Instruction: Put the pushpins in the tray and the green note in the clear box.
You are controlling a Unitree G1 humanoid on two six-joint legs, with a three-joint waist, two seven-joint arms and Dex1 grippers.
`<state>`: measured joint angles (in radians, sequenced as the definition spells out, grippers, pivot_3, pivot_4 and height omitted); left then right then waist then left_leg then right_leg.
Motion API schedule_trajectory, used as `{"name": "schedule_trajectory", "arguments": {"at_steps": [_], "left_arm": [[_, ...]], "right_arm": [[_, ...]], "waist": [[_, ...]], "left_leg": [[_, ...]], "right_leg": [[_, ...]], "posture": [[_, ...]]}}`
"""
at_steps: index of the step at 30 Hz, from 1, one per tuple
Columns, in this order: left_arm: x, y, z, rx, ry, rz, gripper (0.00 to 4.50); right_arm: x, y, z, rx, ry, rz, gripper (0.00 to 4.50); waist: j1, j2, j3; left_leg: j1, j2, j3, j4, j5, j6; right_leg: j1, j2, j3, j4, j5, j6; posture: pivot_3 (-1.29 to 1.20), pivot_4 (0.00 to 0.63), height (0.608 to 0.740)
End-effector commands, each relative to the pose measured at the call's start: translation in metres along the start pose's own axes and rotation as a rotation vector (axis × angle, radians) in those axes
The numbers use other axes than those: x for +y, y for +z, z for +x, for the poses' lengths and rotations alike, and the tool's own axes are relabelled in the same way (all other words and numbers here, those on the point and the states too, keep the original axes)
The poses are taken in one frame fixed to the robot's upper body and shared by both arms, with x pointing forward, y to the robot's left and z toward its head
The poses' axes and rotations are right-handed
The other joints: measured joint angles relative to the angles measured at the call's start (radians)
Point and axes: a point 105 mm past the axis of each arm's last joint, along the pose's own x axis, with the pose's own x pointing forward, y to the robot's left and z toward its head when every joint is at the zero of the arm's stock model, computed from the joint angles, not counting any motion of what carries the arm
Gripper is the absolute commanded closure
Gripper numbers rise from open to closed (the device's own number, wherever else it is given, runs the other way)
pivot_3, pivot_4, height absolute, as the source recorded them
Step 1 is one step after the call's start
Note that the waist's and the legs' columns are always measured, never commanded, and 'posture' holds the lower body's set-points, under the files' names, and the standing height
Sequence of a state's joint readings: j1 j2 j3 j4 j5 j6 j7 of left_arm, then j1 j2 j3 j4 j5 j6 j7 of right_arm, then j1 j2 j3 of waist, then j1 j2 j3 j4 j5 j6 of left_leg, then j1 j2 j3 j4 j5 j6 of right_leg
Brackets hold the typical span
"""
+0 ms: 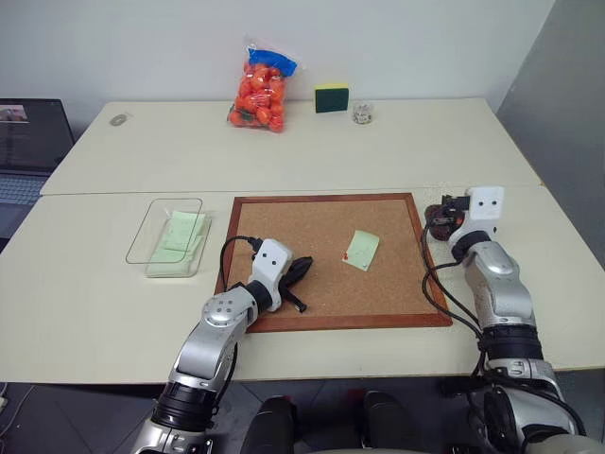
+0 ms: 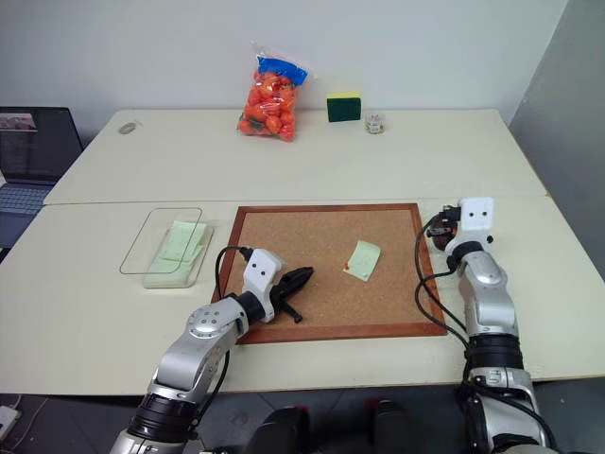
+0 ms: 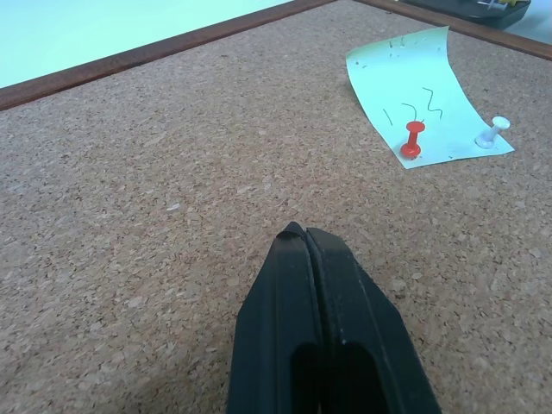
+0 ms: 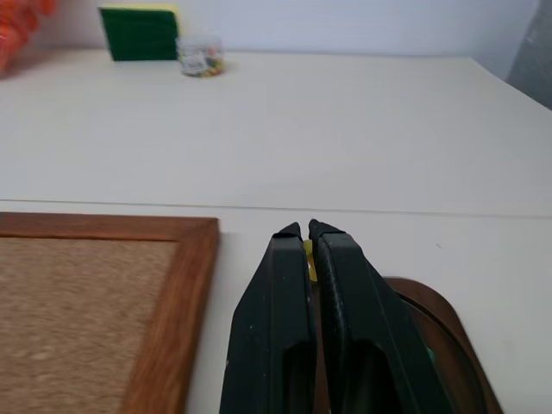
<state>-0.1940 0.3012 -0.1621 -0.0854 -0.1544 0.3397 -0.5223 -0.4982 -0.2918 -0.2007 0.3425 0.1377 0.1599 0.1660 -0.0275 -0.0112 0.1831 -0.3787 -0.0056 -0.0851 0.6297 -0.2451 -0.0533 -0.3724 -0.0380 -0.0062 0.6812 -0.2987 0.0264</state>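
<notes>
We are listing the scene from largest item down, noting the hazard each one is posing. Desk (image 1: pixel 312 156): pale, carrying everything; a dropped pin is likely to roll away on it. Cork board (image 1: pixel 302 236): wood-framed, lying flat in front of us. Clear box (image 1: pixel 163 227): lying to the left of the board, well apart from the green note (image 1: pixel 362 250), with a stack of similar pale-green notes (image 1: pixel 180 248) inside it; we are judging that the single sheet could be confused with that stack. Left gripper (image 3: pixel 297 233): hovering over the cork with fingers pressed together, holding nothing; it would need to spread before taking anything, and sweeping while shut could crease the note. Right gripper (image 4: pixel 304 229): sitting over the near rim of the tray (image 4: pixel 448 323) beside the board's right edge, fingers pinching a sliver of yellow that we are taking for the yellow pushpin (image 4: pixel 308 257); releasing this close to the rim could let it bounce out onto the desk. Green note: still lying on the board, held by the red pushpin (image 3: pixel 412 141) and, beside it, a white pin (image 3: pixel 490 134); pulling the sheet before both are out is risking a tear. Red pushpin: tiny, easy to slip from a pinch.
</notes>
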Motion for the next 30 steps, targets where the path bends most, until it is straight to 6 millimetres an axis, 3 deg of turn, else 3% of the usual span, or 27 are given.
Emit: {"name": "schedule_trajectory", "arguments": {"at_steps": [1,6,13,26,30], "left_arm": [[-0.003,-0.020,-0.001,0.074,-0.008,-0.025,4.50],[-0.003,-0.020,-0.002,0.074,-0.006,-0.025,4.50],[-0.002,-0.019,-0.002,0.073,-0.001,-0.023,4.50],[-0.002,-0.019,-0.001,0.072,-0.003,-0.022,4.50],[-0.002,-0.019,-0.001,0.071,-0.003,-0.022,4.50]], "right_arm": [[-0.006,0.009,0.003,-0.021,-0.033,0.022,4.43],[-0.005,0.006,0.002,-0.011,-0.033,0.026,4.43],[-0.011,0.004,0.003,-0.006,-0.055,0.031,2.88],[-0.009,0.009,0.001,-0.035,-0.038,0.005,0.41],[0.002,0.015,-0.003,-0.066,0.037,-0.090,0.41]], "waist": [[-0.001,0.000,0.000],[-0.001,0.000,0.000],[-0.001,0.000,0.000],[-0.001,0.000,0.000],[-0.001,0.000,0.000]], "left_leg": [[0.000,0.000,0.000,0.000,0.000,0.000],[0.000,0.000,0.000,0.000,0.000,0.000],[0.000,0.000,0.000,0.000,0.000,0.000],[0.000,0.000,0.000,0.000,0.000,0.000],[0.000,0.000,0.000,0.000,0.000,0.000]], "right_leg": [[0.000,0.000,0.000,0.000,0.000,0.000],[0.000,0.000,0.000,0.000,0.000,0.000],[0.000,0.000,0.000,0.000,0.000,0.000],[0.000,0.000,0.000,0.000,0.000,0.000],[0.000,0.000,0.000,0.000,0.000,0.000]], "posture": [[0.00,0.150,0.740],[0.00,0.150,0.740],[0.00,0.150,0.740],[0.00,0.150,0.740],[0.00,0.150,0.740]]}}
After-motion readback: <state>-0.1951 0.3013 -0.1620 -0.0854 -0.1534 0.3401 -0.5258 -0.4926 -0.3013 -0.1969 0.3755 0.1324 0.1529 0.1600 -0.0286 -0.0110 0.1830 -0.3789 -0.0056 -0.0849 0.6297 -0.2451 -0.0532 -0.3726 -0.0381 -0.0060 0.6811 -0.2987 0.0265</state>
